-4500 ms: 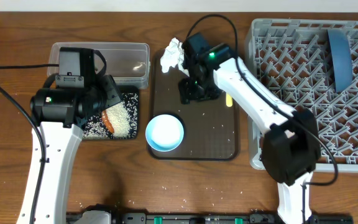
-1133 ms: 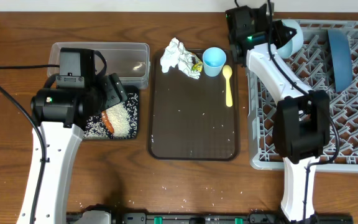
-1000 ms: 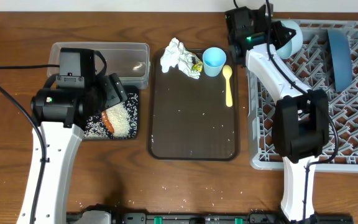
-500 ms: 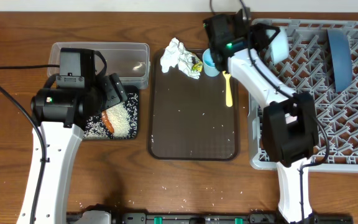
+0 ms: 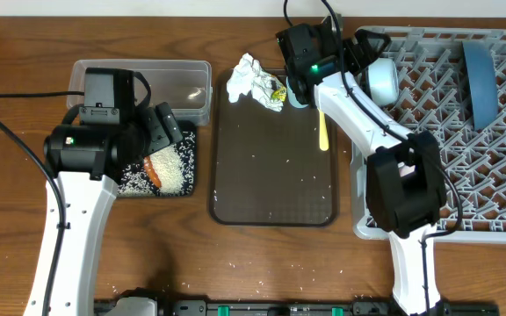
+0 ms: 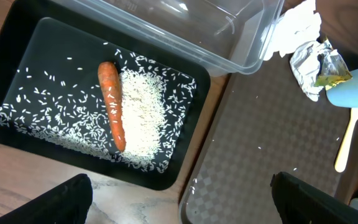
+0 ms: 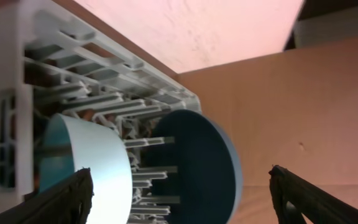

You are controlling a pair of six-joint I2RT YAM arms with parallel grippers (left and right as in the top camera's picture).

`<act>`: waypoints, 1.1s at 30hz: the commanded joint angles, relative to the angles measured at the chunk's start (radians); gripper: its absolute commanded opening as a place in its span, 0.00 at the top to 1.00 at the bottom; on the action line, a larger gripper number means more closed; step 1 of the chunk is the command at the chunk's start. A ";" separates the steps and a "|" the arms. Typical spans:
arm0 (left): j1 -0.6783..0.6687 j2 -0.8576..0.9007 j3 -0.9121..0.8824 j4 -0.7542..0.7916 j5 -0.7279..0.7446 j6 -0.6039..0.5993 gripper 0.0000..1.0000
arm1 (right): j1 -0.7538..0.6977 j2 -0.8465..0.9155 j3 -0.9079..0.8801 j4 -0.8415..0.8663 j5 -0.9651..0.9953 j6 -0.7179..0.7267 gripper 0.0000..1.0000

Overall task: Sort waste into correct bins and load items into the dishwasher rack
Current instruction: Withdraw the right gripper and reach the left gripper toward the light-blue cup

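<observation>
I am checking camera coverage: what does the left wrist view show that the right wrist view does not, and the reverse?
Left wrist only: carrot and rice in the black tray, clear tub, napkin, light-blue cup, yellow spoon. Right wrist only: dishwasher rack holding the white bowl and blue plate. Shared: no object that I can tell.

Carrot [image 5: 151, 169] and rice [image 5: 176, 168] in black tray [image 5: 187, 139]; napkin [image 5: 248, 76], spoon [image 5: 323, 130] on brown tray [image 5: 271, 184]; bowl [image 5: 381, 81], plate [image 5: 479, 70] in rack [image 5: 499, 175].
</observation>
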 commanded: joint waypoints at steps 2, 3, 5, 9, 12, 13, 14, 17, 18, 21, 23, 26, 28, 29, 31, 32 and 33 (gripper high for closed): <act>0.004 0.004 -0.006 -0.006 -0.011 0.003 0.05 | 0.013 -0.163 0.003 -0.021 -0.115 0.039 0.10; 0.004 0.004 -0.006 -0.006 -0.012 0.003 0.05 | 0.019 -0.191 0.003 -0.043 -0.157 0.051 0.10; 0.004 0.004 -0.006 -0.006 -0.011 0.015 0.05 | 0.033 -0.251 0.003 -0.118 -0.296 0.105 0.09; 0.004 0.004 -0.006 -0.008 -0.011 0.068 0.05 | 0.045 -0.350 0.002 -0.267 -0.750 0.193 0.03; 0.004 0.004 -0.006 -0.022 -0.011 0.071 0.05 | 0.041 -0.384 0.002 -0.300 -1.072 0.208 0.01; 0.004 0.004 -0.006 -0.026 -0.011 0.071 0.05 | 0.037 -0.385 0.002 -0.298 -1.138 0.217 0.01; 0.004 0.004 -0.006 -0.032 -0.011 0.071 0.05 | 0.034 -0.385 0.002 -0.288 -1.186 0.251 0.01; 0.004 0.004 -0.007 -0.039 -0.012 0.071 0.05 | 0.019 -0.369 -0.001 -0.251 -1.199 0.373 0.01; 0.004 0.004 -0.007 -0.039 -0.012 0.071 0.05 | 0.010 -0.357 -0.001 -0.240 -1.194 0.402 0.01; 0.004 0.007 -0.007 -0.039 -0.013 0.071 0.05 | -0.014 -0.320 -0.001 -0.227 -1.192 0.472 0.07; 0.004 0.013 -0.007 -0.039 -0.016 0.071 0.05 | -0.033 -0.286 -0.001 -0.224 -1.192 0.535 0.30; 0.004 0.027 -0.007 -0.043 -0.018 0.071 0.05 | -0.050 -0.240 -0.001 -0.233 -1.201 0.589 0.50; 0.004 0.040 -0.007 -0.047 -0.017 0.083 0.05 | -0.055 -0.215 -0.001 -0.239 -1.201 0.619 0.49; 0.004 0.046 -0.007 -0.047 -0.006 0.102 0.05 | -0.056 -0.206 -0.001 -0.240 -1.201 0.623 0.49; -0.002 0.064 -0.007 -0.031 0.043 0.180 0.05 | -0.058 -0.203 -0.001 -0.245 -1.202 0.632 0.49; -0.008 0.076 -0.007 -0.019 0.071 0.222 0.05 | -0.060 -0.203 0.000 -0.241 -1.202 0.637 0.47; -0.016 0.089 -0.007 -0.006 0.097 0.258 0.05 | -0.061 -0.208 0.000 -0.233 -1.202 0.637 0.42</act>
